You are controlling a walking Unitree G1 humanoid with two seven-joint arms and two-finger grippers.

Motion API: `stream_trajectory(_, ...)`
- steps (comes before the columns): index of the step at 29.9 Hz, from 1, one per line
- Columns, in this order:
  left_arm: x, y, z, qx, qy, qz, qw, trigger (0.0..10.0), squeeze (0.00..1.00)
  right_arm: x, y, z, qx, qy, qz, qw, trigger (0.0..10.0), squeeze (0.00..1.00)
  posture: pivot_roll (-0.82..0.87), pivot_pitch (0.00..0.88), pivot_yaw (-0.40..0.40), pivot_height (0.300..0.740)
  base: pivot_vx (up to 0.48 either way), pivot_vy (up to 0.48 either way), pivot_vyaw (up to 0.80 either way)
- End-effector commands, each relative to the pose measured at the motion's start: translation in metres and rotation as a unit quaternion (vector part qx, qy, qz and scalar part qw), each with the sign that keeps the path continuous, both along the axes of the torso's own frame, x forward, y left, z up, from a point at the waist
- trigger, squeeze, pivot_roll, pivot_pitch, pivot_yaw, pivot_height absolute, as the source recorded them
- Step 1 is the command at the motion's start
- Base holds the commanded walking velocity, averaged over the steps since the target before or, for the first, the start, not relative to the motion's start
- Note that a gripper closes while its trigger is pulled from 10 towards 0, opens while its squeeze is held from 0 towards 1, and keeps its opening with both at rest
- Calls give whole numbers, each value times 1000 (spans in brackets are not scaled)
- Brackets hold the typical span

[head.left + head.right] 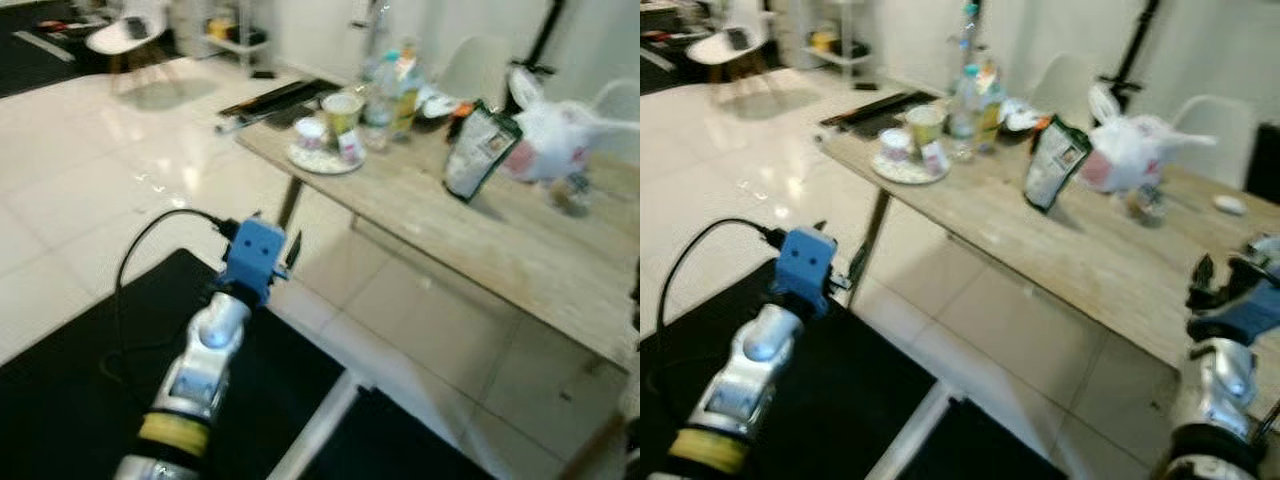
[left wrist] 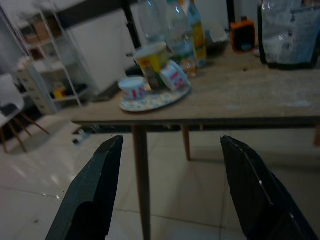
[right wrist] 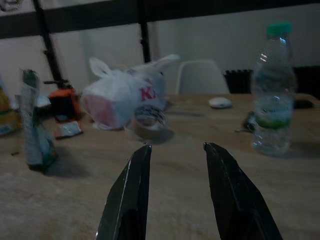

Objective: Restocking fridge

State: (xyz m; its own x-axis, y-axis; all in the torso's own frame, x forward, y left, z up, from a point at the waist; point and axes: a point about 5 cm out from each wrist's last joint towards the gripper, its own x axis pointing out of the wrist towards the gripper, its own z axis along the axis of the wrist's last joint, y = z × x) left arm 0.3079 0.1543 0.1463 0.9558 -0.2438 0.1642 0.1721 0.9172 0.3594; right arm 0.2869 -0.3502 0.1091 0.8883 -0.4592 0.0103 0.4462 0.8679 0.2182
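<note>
Wooden table [image 1: 1110,255] with red-lettered white bag [image 3: 125,95]; left gripper [image 2: 167,150] and right gripper [image 3: 175,150] fingers apart, empty.

A long wooden table [image 1: 1110,270] carries a plate [image 1: 906,168] at its near-left corner, holding cups [image 1: 924,125], with bottles [image 1: 970,95] just behind. Mid-table stands a tilted dark pouch [image 1: 1055,162], a white plastic bag [image 1: 1130,150] beside it. The right gripper [image 1: 1225,278] hangs at the table's near edge; the left arm [image 1: 770,330] reaches over a black mat [image 1: 855,390].
</note>
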Motion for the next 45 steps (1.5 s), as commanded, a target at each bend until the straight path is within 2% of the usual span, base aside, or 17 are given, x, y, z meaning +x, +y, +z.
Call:
stream_trajectory(1,0,-1,1,6,2,-5,1000,10000,0,1,0,1,0,3,2,1000,10000,0,-12,1,-65,740,244,0,-800)
stream_trajectory(10,7,-11,15,1,-15,-10,1000,10000,0,7,4,6,-1,-4,10,1000,10000,0,-10,0,-69,740,246,0,-800)
stream_trajectory(20,14,-15,18,-8,-12,-8,1000,10000,0,21,32,10,-3,-15,58,998,10000,0,-16,0,-64,740,245,0,-799)
stream_trajectory(26,16,-18,18,-9,-11,-8,1000,10000,0,25,39,11,7,-21,67,998,10000,0,-16,0,-63,740,245,0,-796)
stream_trajectory(30,21,-20,20,-12,-12,-3,1000,10000,0,34,62,12,12,-29,99,995,10000,0,-14,0,-59,740,245,0,-788)
stream_trajectory(32,21,-20,20,-12,-12,-3,1000,10000,0,34,62,12,12,-29,99,995,10000,0,-14,0,-59,740,244,0,-788)
stream_trajectory(33,24,-17,21,-9,-12,11,1000,10000,0,37,74,14,12,-34,116,993,10000,0,-12,0,-59,740,247,0,-725)
stream_trajectory(35,25,-16,21,-8,-11,16,1000,10000,0,38,77,15,11,-36,122,992,10000,0,-12,0,-59,740,247,0,-725)
stream_trajectory(37,28,-13,20,-5,-10,34,999,10000,0,43,93,19,4,-41,147,988,10000,0,-13,0,-55,740,244,0,-266)
stream_trajectory(39,28,-13,20,-5,-10,34,999,10000,0,43,93,19,4,-41,147,988,10000,0,-13,0,-55,740,244,0,0)
stream_trajectory(40,30,-11,20,-4,-10,45,999,10000,0,45,101,21,0,-45,161,986,10000,0,-14,0,-54,740,247,0,0)
stream_trajectory(41,33,-5,20,-1,-9,75,997,10000,0,48,120,25,-15,-48,196,979,10000,0,-14,0,-53,740,0,0,0)
stream_trajectory(43,33,-5,20,-1,-9,75,997,10000,0,48,120,25,-15,-48,196,979,10000,0,-14,0,-53,740,0,0,0)
stream_trajectory(45,38,4,20,-6,-9,118,993,10000,0,52,150,30,-33,-55,247,967,10000,0,-14,0,-55,740,0,0,0)
